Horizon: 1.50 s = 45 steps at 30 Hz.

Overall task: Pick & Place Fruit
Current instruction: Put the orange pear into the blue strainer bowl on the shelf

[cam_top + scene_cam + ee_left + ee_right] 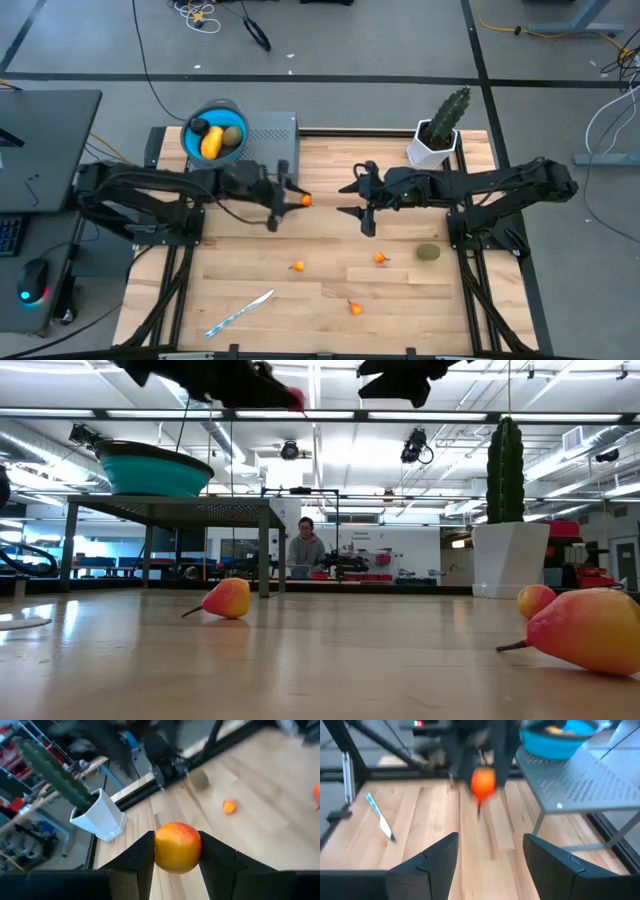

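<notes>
1. Overhead, the left gripper [293, 197] hangs above the back half of the table [250, 270], its fingers closed on a small orange-red fruit [305, 199]; the left wrist view shows that fruit [178, 846] pinched between the two dark fingers [142, 855].
2. Facing it, the right gripper [357, 200] hovers near the table's middle with its fingers spread wide and nothing between them; in the right wrist view the held fruit [482, 782] shows beyond the gap.
3. A blue bowl [193, 128] sits on a grey raised stand [270, 133] at the back left corner, holding a yellow-orange oblong fruit [212, 143], an olive-brown oval [233, 137] and a small black ball [199, 126].
4. Three more orange-red pieces lie on the table: [298, 266], [380, 258] and [355, 308].
5. Another olive-brown oval [428, 253] rests to the right, near the right arm's base.
6. A white-and-blue knife [240, 312] lies near the front left, and a cactus [443, 125] in a white pot stands at the back right.
</notes>
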{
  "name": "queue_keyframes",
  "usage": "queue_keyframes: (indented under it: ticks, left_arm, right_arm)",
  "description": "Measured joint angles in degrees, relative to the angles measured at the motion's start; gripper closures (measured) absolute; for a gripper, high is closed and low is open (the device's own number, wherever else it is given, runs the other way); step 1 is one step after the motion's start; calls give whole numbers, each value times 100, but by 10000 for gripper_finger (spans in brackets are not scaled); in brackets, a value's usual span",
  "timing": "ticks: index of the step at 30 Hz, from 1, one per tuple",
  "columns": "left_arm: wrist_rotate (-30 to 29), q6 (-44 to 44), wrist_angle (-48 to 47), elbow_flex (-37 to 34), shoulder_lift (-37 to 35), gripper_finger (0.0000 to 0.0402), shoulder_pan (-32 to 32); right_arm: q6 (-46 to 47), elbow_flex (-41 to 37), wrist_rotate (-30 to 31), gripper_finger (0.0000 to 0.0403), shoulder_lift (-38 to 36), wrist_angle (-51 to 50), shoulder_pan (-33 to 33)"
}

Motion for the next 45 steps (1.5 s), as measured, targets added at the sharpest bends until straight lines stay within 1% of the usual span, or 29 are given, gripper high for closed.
queue_keyframes:
  ticks: [2, 4, 6, 13, 16, 19, 22, 26, 30, 36, 42, 45]
  left_arm:
    - [341, -303, -118, -62, -336, 257, 235]
    - [716, -502, -65, -258, -673, 255, 505]
    - [930, -662, 135, -527, -981, 256, 790]
    - [943, -1346, 1070, -1461, -2061, 260, 1787]
    - [928, -1685, 1521, -1780, -2425, 258, 2167]
    - [812, -1867, 1773, -2030, -2689, 260, 2487]
    - [430, -2014, 1804, -2138, -2849, 263, 2743]
    - [-435, -2142, 1577, -2138, -2902, 261, 2993]
    - [-1088, -2147, 1334, -2138, -2900, 257, 3143]
    - [-2097, -2186, 1197, -2138, -2900, 262, 3179]
    - [-3248, -2015, 984, -2138, -2902, 255, 3179]
    - [-3591, -1942, 827, -2138, -2900, 255, 3177]
  right_arm:
    - [0, -6, 0, 169, 51, 71, 29]
    - [0, -57, 0, 169, 55, 68, 50]
    - [6, -121, -1, 169, 89, 138, 63]
    - [24, -565, 2, 169, 94, 633, 63]
    - [24, -722, 4, 169, 92, 958, 61]
    - [19, -821, 3, 169, 94, 1187, 61]
    - [2, -838, 5, 169, 94, 1268, 62]
    - [2, -843, 5, 169, 94, 1275, 62]
    - [2, -843, 4, 169, 94, 1275, 62]
    - [2, -843, 4, 169, 94, 1275, 63]
    - [2, -845, 4, 169, 94, 1275, 61]
    - [2, -845, 4, 169, 94, 1275, 62]
